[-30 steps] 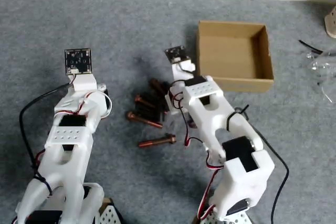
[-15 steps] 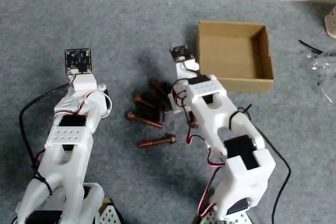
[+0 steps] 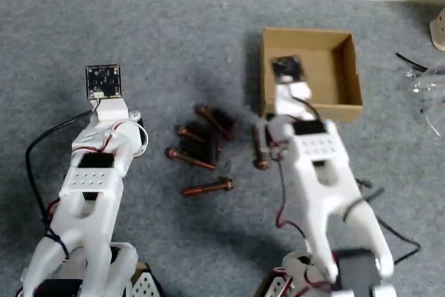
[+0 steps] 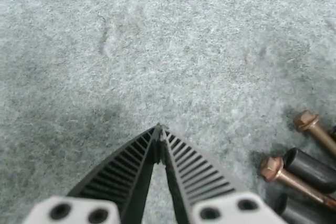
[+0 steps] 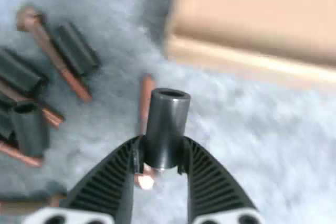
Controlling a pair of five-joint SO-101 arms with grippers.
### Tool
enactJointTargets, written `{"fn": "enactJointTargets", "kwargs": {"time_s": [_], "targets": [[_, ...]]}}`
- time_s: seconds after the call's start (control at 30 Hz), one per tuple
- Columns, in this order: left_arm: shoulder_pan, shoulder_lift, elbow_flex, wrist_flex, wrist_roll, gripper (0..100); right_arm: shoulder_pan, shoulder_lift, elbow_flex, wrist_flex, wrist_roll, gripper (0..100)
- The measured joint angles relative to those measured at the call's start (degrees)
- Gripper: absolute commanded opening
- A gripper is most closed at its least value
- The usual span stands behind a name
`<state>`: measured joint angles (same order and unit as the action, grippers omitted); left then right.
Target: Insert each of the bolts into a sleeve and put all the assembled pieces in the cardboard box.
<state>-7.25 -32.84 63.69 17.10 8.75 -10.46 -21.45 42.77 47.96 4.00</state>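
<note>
My right gripper (image 5: 161, 148) is shut on a black sleeve (image 5: 166, 124), held upright above the grey carpet just short of the cardboard box (image 5: 247, 56). A copper bolt (image 5: 146, 100) lies on the carpet behind the sleeve; the high view has this bolt (image 3: 259, 145) beside the box (image 3: 310, 110). More bolts and sleeves (image 3: 198, 140) lie in a loose pile between the arms, and one bolt (image 3: 207, 188) lies apart nearer the bases. My left gripper (image 4: 159, 129) is shut on nothing, low over bare carpet, with two bolts (image 4: 310, 124) and two sleeves (image 4: 311, 164) off to one side.
The box (image 3: 263, 67) is open at the top and I see nothing inside. Clear plastic pieces and a thin cable (image 3: 423, 81) lie at the right edge of the high view. Bare carpet stretches in front of the left arm (image 3: 97, 165).
The right arm has swung away from the pile toward the box with the sleeve in its gripper, uncovering the bolt on the carpet. The left arm has not moved.
</note>
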Motion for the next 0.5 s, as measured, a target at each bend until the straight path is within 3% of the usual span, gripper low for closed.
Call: {"fn": "enactJointTargets", "kwargs": {"time_s": [0.2,0.37,0.5], "targets": [[0.00,0.00,0.00,-0.44,0.00,2,8.97,-8.26,13.36,1.58,4.84,0.4],[0.00,0.00,0.00,-0.44,0.00,2,15.47,-8.97,21.27,-4.13,7.03,1.2],[0.00,0.00,0.00,-0.44,0.00,2,17.05,-6.42,22.42,-6.07,7.21,10.8]]}}
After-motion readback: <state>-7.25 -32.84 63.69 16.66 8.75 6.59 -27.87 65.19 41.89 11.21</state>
